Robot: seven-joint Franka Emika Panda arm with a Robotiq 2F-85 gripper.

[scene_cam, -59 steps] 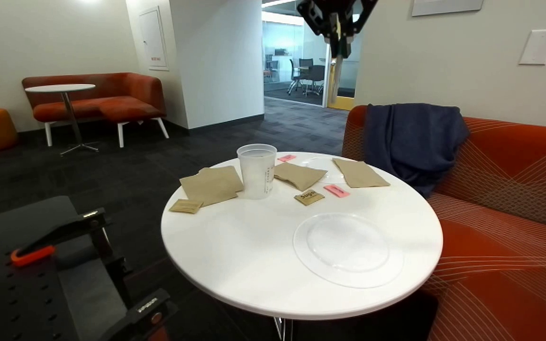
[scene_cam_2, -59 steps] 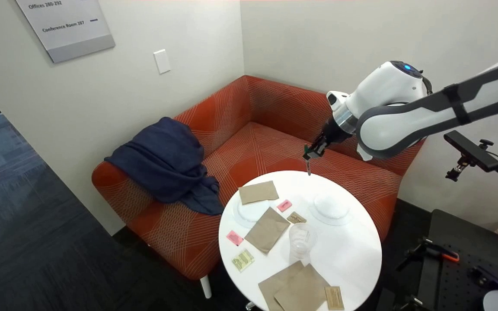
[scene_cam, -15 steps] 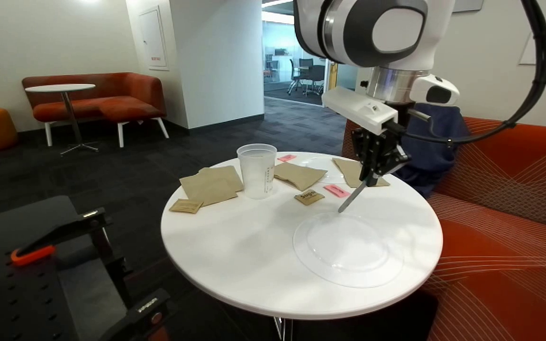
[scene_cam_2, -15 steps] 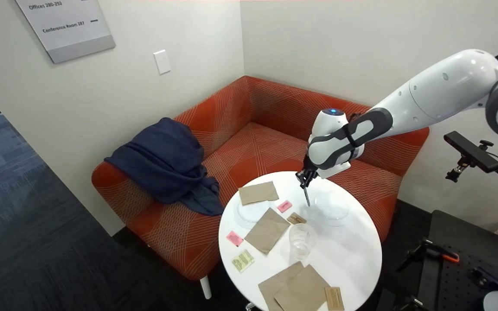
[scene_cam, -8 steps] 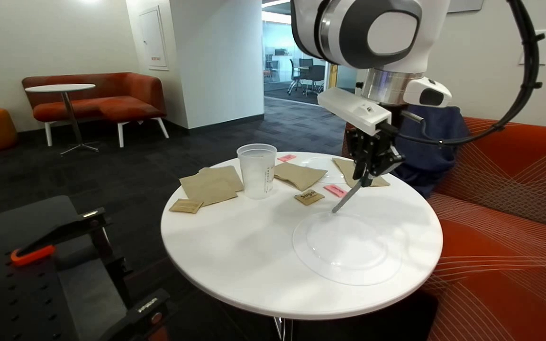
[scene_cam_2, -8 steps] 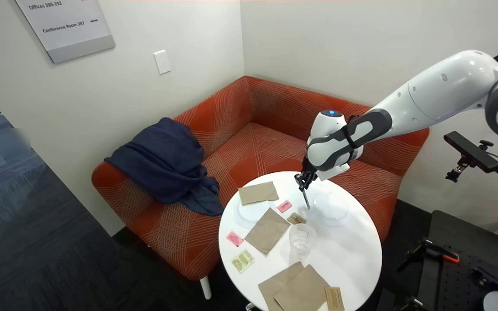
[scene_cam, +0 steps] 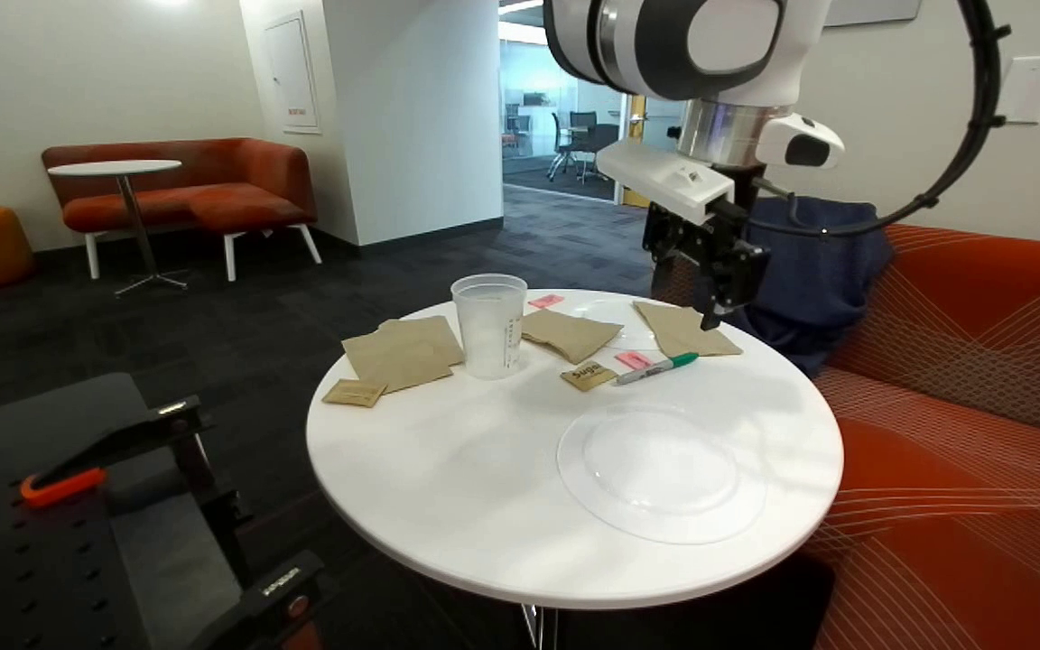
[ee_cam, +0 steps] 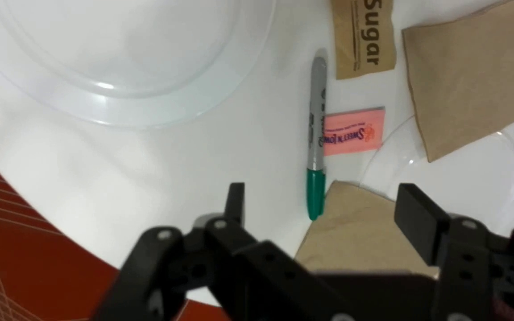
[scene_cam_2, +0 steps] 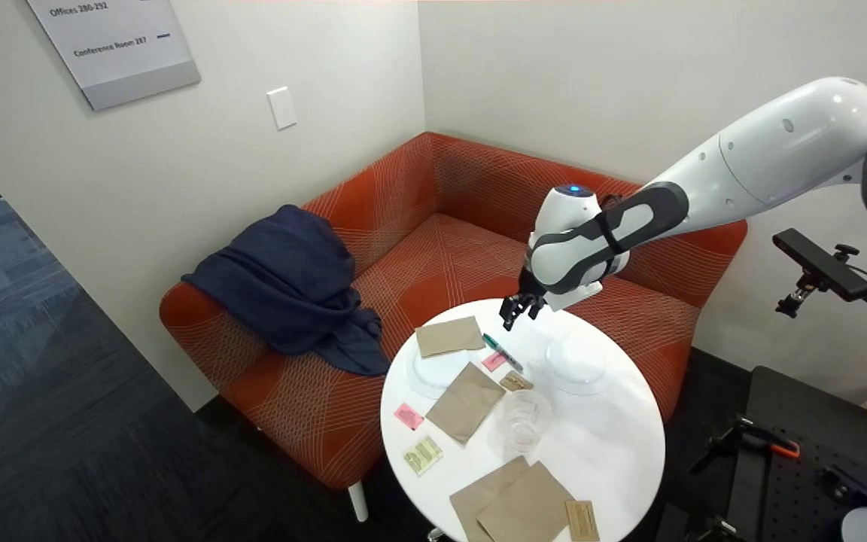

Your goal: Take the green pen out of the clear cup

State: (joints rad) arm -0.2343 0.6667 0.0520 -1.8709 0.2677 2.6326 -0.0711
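Though below the wide claw (ee_cam: 323,199), green pen (ee_cam: 317,129) clear of plate rim (ee_cam: 214,85).

The arm (scene_cam_2: 704,184) slopes down to its end effector (ee_cam: 321,207), whose jaws stand apart.

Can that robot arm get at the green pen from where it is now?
Probably yes: the pincer hangs open above the table, and in the wrist view nothing covers the pen or stands between them.
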